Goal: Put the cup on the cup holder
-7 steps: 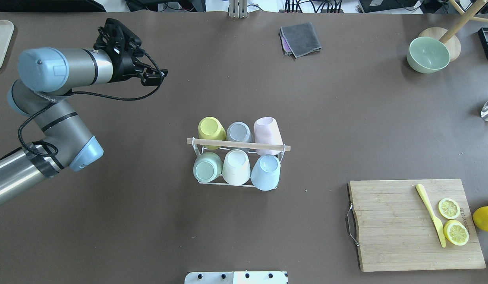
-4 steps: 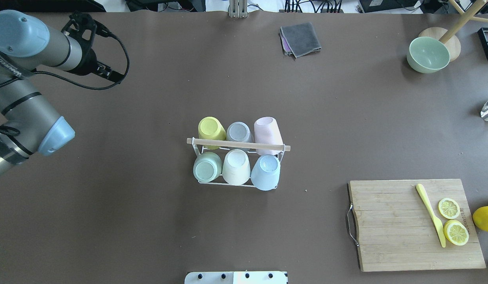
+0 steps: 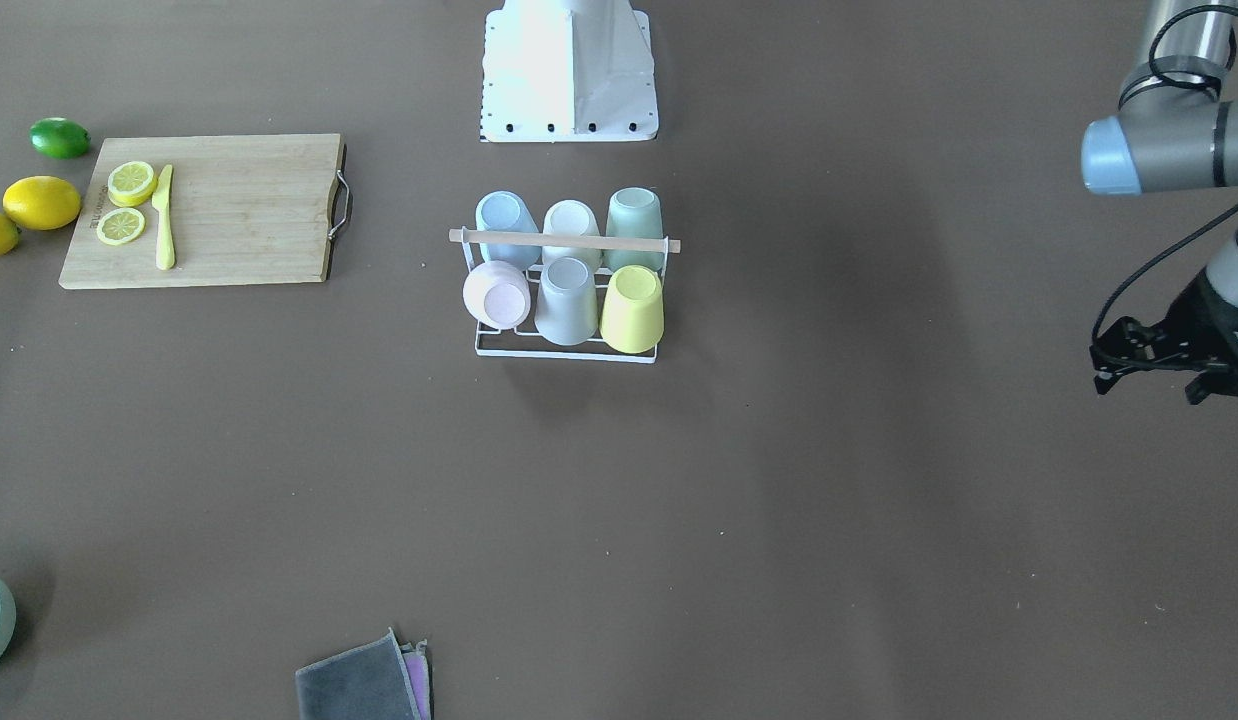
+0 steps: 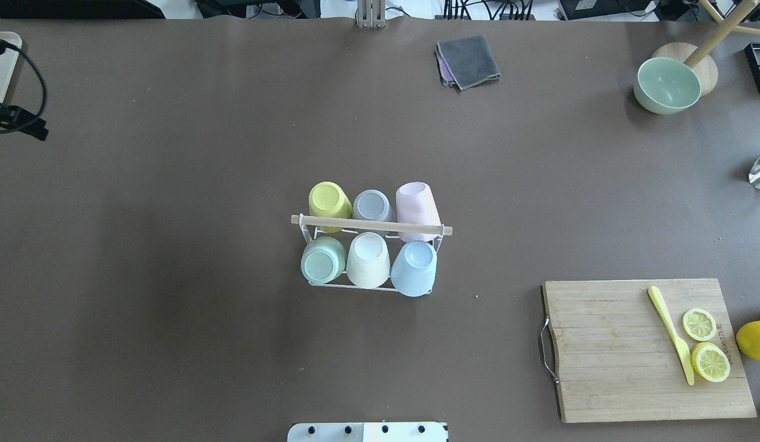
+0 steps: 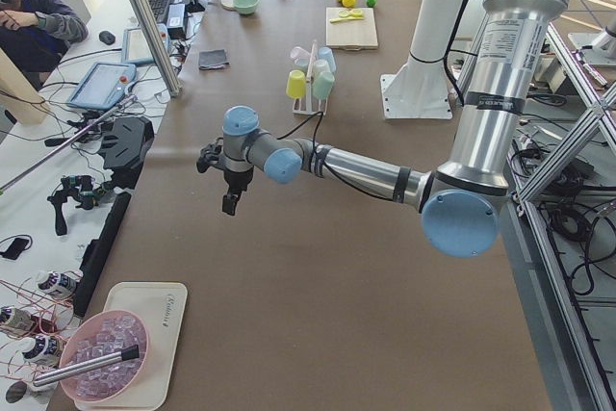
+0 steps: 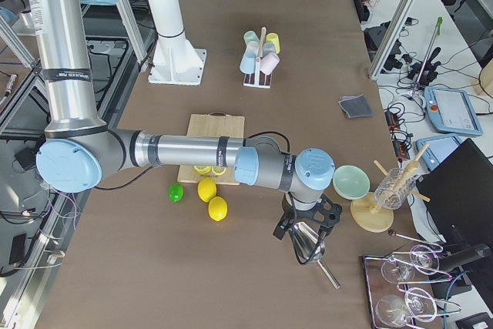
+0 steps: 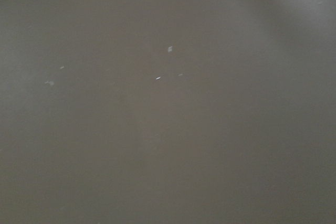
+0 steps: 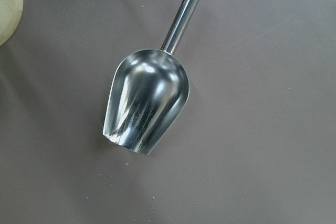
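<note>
Six cups (image 4: 368, 259) sit upside down on the holder (image 4: 371, 224), three on each side of its rod, so every place on it looks filled. No cup lies loose on the desk (image 4: 171, 276). The placing looks finished, and the step in hand is most likely parking the arm.

The left hand (image 3: 1151, 386) hangs above bare desk with its fingers spread and nothing between them. The holder is well apart from it, off to its right and somewhat back toward the robot's base. The left wrist view shows only desk surface.

To do this step well, keep the left hand high and spread, and move it only away from the holder. The wire frame looks light, so a brush against the rod could probably shift the whole load.

The pink cup (image 4: 418, 205), in the holder's row nearest the left hand at the far end, leans outward more than its neighbours. It is the one worth checking. If it needs seating, come straight down over it, grip across its wall and lower it along its prong rather than pushing sideways.

The right hand (image 6: 302, 227) hovers over a metal scoop (image 8: 147, 106), with the holder far off to its left. I cannot tell whether it is open or closed.
</note>
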Controlling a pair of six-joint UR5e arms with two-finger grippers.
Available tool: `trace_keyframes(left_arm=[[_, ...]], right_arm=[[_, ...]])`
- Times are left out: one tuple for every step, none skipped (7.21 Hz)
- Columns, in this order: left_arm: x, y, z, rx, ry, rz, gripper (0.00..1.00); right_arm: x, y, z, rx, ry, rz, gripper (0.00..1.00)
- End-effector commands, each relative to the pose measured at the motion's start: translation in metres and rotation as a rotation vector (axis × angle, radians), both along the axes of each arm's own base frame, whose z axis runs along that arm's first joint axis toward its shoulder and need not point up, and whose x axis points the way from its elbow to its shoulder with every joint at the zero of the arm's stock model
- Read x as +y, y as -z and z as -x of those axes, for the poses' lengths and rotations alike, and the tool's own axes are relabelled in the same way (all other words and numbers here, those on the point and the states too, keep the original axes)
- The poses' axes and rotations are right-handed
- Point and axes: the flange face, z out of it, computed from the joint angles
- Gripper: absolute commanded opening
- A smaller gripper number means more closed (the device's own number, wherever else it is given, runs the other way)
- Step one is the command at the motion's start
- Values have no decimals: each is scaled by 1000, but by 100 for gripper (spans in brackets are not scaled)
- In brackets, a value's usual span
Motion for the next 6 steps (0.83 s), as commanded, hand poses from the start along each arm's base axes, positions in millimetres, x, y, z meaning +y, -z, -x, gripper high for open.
trace_keyframes(left_arm=[[39, -63, 90, 41, -37, 91, 98], [58, -80, 115, 40, 4, 125, 98], [58, -81, 139, 51, 51, 206, 98], [47, -64, 140, 87, 48, 249, 98], [47, -55, 147, 97, 59, 239, 98], [47, -54, 148, 96, 61, 236, 98]], right_arm=[[0, 1, 0, 0, 0, -2, 100], [4, -3, -1, 0, -2, 2, 100], [5, -2, 0, 0, -2, 0, 100], [18, 1, -5, 0, -11, -8, 100], [38, 1, -9, -1, -19, -16, 100], [46, 3, -8, -1, -18, -21, 100]])
